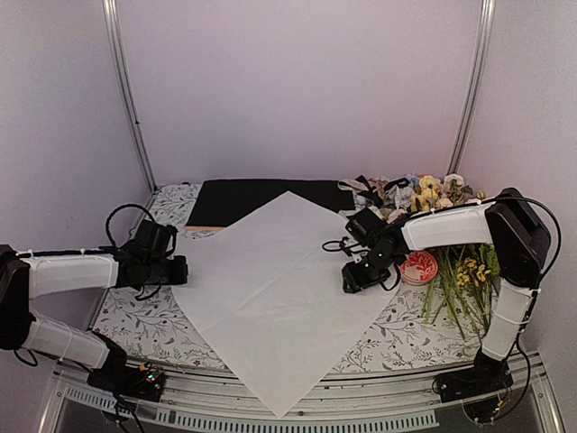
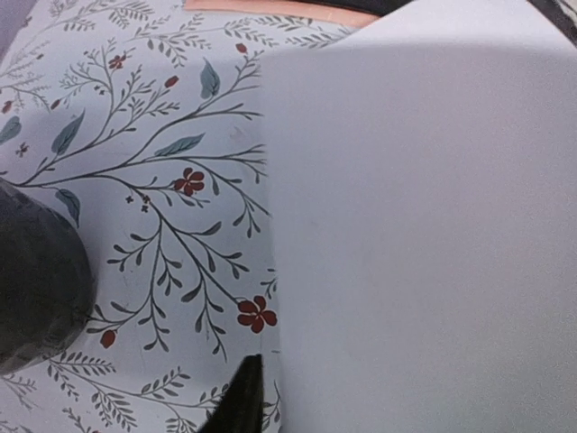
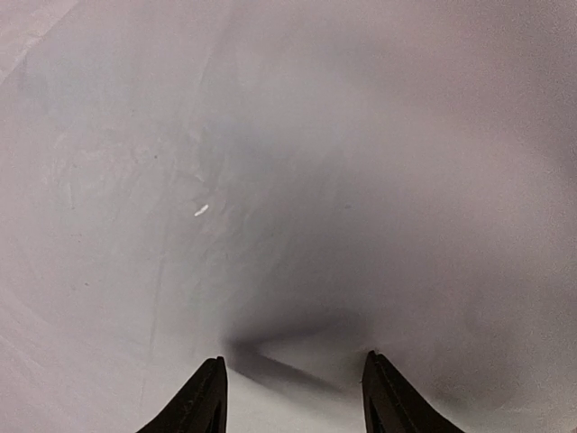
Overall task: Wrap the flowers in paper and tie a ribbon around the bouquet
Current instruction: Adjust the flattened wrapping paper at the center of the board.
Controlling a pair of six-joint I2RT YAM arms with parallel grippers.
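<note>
black sheet (image 1: 243, 200) partly under paper (image 1: 279, 289)

Top view: high above the near edge, facing the whole desk (image 1: 135, 316). Wrist views: very close, angled down. All three share the paper (image 1: 279, 289).

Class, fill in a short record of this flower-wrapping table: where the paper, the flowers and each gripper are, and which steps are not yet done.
paper: white sheet spread flat as a diamond on the patterned tablecloth, far corner over a black sheet
flowers: pastel bunch lying at the far right, off the paper
left gripper: at the paper's left corner; jaws unclear
right gripper: over the paper's right side, open, holding nothing
progress: nothing wrapped or tied yet
</note>
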